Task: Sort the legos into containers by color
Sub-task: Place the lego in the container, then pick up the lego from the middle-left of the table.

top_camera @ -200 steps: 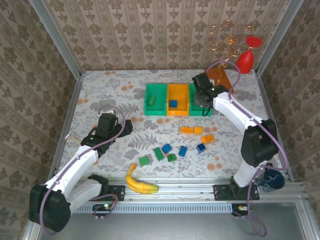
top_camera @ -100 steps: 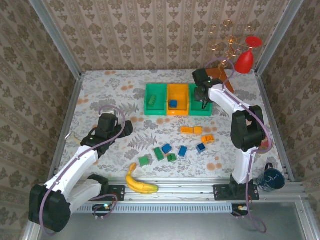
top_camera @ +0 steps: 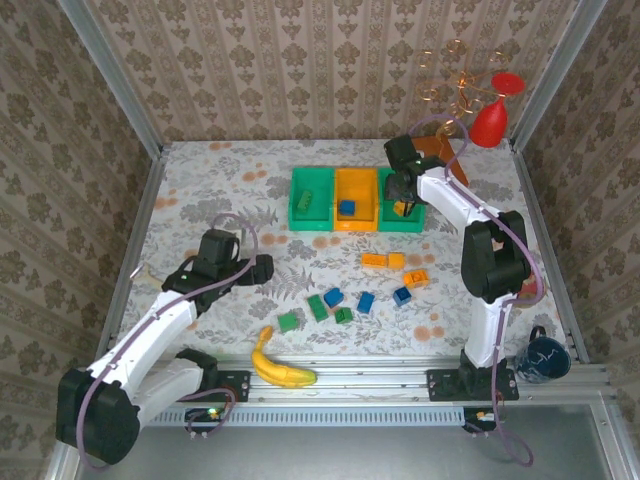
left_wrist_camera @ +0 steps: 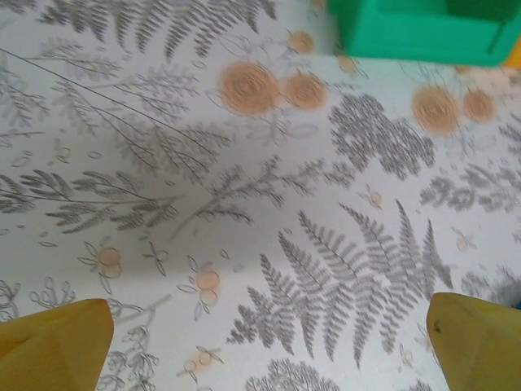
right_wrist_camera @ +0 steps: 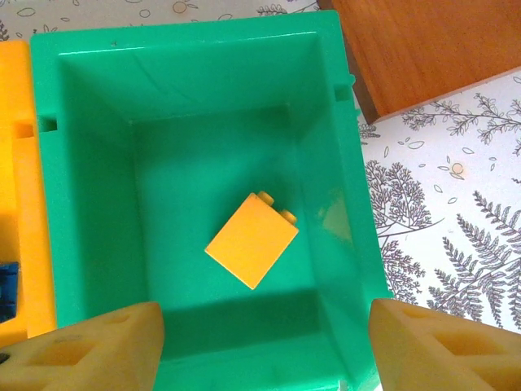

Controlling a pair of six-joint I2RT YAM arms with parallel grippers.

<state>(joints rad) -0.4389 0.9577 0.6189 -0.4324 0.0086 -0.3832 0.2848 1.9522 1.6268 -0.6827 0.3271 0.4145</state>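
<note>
Three containers stand in a row: a left green bin (top_camera: 311,222), an orange bin (top_camera: 356,224) and a right green bin (right_wrist_camera: 89,179). An orange lego (right_wrist_camera: 252,240) lies loose on the floor of the right green bin. My right gripper (right_wrist_camera: 269,352) hovers above it, open, its fingers (right_wrist_camera: 89,350) wide apart and holding nothing. A blue lego (top_camera: 346,208) is in the orange bin and a green lego (top_camera: 303,199) in the left green bin. Loose orange (top_camera: 375,260), blue (top_camera: 366,302) and green (top_camera: 318,307) legos lie mid-table. My left gripper (top_camera: 262,268) is open over bare cloth.
A yellow banana (top_camera: 280,366) lies near the front rail. A brown board (right_wrist_camera: 431,49) sits just behind the right green bin, with a red funnel (top_camera: 492,118) at the back right corner. A dark mug (top_camera: 545,358) stands by the right arm's base.
My right gripper has opened and the orange lego now lies free in the right green bin. The left gripper has shifted slightly right and nearer.
</note>
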